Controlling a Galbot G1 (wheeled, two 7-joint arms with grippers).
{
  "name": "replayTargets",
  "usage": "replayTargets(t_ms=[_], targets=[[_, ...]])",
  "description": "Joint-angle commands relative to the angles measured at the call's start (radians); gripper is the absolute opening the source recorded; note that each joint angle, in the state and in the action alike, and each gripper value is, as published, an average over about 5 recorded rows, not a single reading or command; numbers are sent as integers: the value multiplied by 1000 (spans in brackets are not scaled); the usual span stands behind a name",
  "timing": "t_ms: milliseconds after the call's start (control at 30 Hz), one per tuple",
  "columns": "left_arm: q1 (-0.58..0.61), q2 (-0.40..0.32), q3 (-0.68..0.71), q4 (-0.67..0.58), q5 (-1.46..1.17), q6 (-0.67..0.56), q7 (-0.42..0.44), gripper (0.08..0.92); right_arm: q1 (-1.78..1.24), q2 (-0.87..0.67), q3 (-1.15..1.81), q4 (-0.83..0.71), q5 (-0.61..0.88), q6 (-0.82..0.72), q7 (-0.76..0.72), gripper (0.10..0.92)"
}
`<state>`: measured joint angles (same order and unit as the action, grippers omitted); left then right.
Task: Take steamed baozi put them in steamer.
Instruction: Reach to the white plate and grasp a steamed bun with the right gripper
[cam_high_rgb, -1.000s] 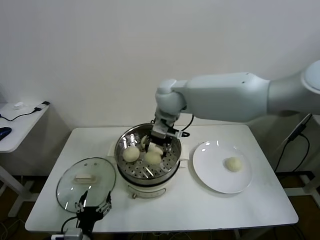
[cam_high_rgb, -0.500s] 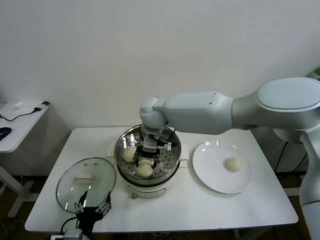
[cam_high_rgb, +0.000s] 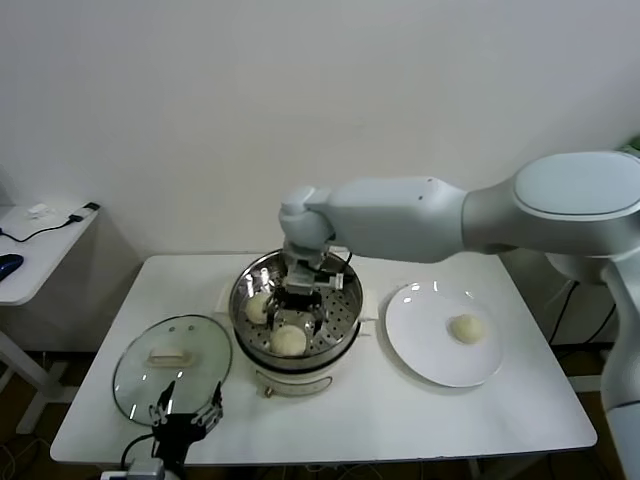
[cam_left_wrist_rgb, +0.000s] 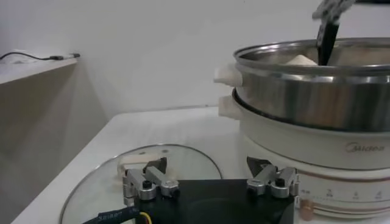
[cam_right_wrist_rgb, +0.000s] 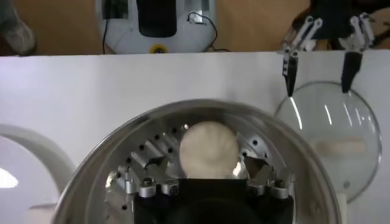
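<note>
The steel steamer (cam_high_rgb: 236, 318) stands mid-table on its white base. One steamed baozi (cam_high_rgb: 258, 305) lies at its left and another (cam_high_rgb: 288, 341) at its front. My right gripper (cam_high_rgb: 297, 318) reaches into the pot, open, fingers either side of the front baozi (cam_right_wrist_rgb: 208, 149), which rests on the perforated tray. Any baozi behind the gripper is hidden. One more baozi (cam_high_rgb: 466, 328) lies on the white plate (cam_high_rgb: 420, 350). My left gripper (cam_high_rgb: 185, 415) is parked open and empty at the table's front left, by the glass lid (cam_high_rgb: 170, 360).
The left wrist view shows the steamer wall (cam_left_wrist_rgb: 317, 91), a baozi top (cam_left_wrist_rgb: 301, 59) above its rim and the lid (cam_left_wrist_rgb: 109, 173) under the open left gripper (cam_left_wrist_rgb: 207, 178). A side table (cam_high_rgb: 40, 240) with cables stands far left.
My right gripper moved down and a little to the front left in the steamer, taking a baozi with it. That baozi now lies at the tray's front. The left arm has not moved.
</note>
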<state>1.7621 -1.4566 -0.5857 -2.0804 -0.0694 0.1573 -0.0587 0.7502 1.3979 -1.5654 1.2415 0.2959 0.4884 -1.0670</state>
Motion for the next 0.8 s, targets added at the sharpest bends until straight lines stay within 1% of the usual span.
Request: replayTargets(t_ms=[33, 133, 267, 400, 500, 633, 800], targets=[[0, 0, 0, -1, 1, 1, 0, 823, 188, -181, -93, -62, 225, -114, -76, 823], [-1, 0, 2, -4, 1, 0, 0, 823, 270, -313, -207, -79, 293, -259, -77, 823], [-4, 2, 3, -5, 0, 0, 1, 823, 315, -482, -313, -54, 306, -405, -67, 823], [-9, 3, 1, -2, -3, 0, 1, 823, 242, -642, -349, -30, 280, -507, -33, 823], [-13, 2, 0, 3, -4, 0, 2, 823, 118, -730, -288, -44, 238, -555, -9, 823], [-15, -1, 0, 10, -1, 3, 4, 823, -64, -778, -148, -91, 137, -581, 9, 823], [-6, -3, -5, 10, 5, 4, 6, 823, -250, -753, 14, -181, 55, -585, 22, 823]])
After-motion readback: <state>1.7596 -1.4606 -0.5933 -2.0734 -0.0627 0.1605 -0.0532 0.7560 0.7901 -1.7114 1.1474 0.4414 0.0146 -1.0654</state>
